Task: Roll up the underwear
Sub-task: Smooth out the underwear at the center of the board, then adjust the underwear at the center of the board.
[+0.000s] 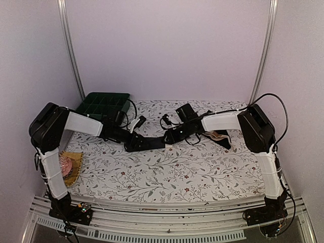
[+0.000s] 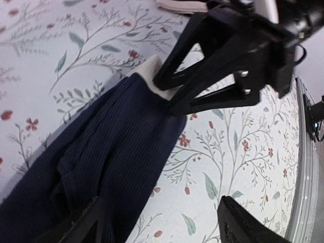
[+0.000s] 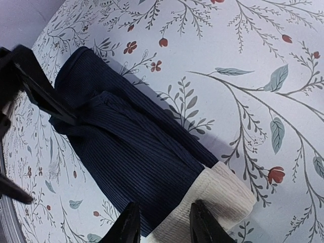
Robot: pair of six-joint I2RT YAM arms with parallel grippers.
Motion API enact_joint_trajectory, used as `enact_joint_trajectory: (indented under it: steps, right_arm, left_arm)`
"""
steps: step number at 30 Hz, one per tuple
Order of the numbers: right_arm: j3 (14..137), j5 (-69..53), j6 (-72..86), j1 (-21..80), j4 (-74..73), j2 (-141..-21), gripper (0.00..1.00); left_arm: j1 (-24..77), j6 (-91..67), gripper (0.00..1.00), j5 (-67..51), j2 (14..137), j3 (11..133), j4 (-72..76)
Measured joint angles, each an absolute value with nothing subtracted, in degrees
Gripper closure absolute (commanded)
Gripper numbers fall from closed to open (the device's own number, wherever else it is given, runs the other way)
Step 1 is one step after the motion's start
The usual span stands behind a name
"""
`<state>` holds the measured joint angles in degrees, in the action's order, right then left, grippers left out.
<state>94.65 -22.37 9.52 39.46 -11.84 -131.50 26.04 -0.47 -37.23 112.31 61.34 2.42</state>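
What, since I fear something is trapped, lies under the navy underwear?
Only the flowered tablecloth shows around the navy underwear, which rests on it. Anything directly beneath or inside its folds is covered.

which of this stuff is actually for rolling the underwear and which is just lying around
For the job:
- dark underwear with a cream band, with the right gripper open at that band
- beige underwear, lying off to the right

Just lying about:
- green tray, back left
- pink knitted ball, at the left edge
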Motion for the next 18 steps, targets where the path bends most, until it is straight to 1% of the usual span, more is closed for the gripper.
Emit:
enact_joint_trajectory:
  steps: [1,2,4,7,9,11,14,18]
  right_arm:
    - [94.65,-22.15,9.21,39.46,-12.08,-131.28,0.6]
    - [94.59,-21.71,8.93,39.46,-12.6,-130.89,0.58]
    - [94.43,-21.08,8.05,39.35,-13.63,-129.69,0.54]
    - [94.43,-20.21,6.79,39.24,-14.33,-127.46,0.45]
    - [94.37,-19.79,6.0,39.2,-14.7,-125.54,0.34]
    - [93.91,-18.92,5.19,39.42,-14.85,-123.55,0.19]
    - [92.36,-13.82,3.09,40.58,-15.46,-119.98,0.01]
    - [91.42,-3.27,-0.03,43.59,-16.58,-117.64,0.01]
  left_arm:
    - [25.8,-0.38,0.03,-37.8,111.04,61.34,2.09]
    - [25.5,-0.6,0.02,-38.57,109.12,61.34,1.8]
    - [24.91,-0.38,0.02,-39.55,105.58,61.39,1.48]
    - [23.77,-0.43,0.02,-40.56,100.64,61.69,1.39]
    - [22.87,-0.4,0.02,-40.38,99.04,61.98,1.39]
    - [21.54,-0.25,0.02,-39.88,98.48,62.0,1.3]
    - [19.25,-0.1,0.02,-39.22,98.54,61.47,0.97]
    - [16.1,-0.05,0.02,-39.07,98.45,58.3,1.78]
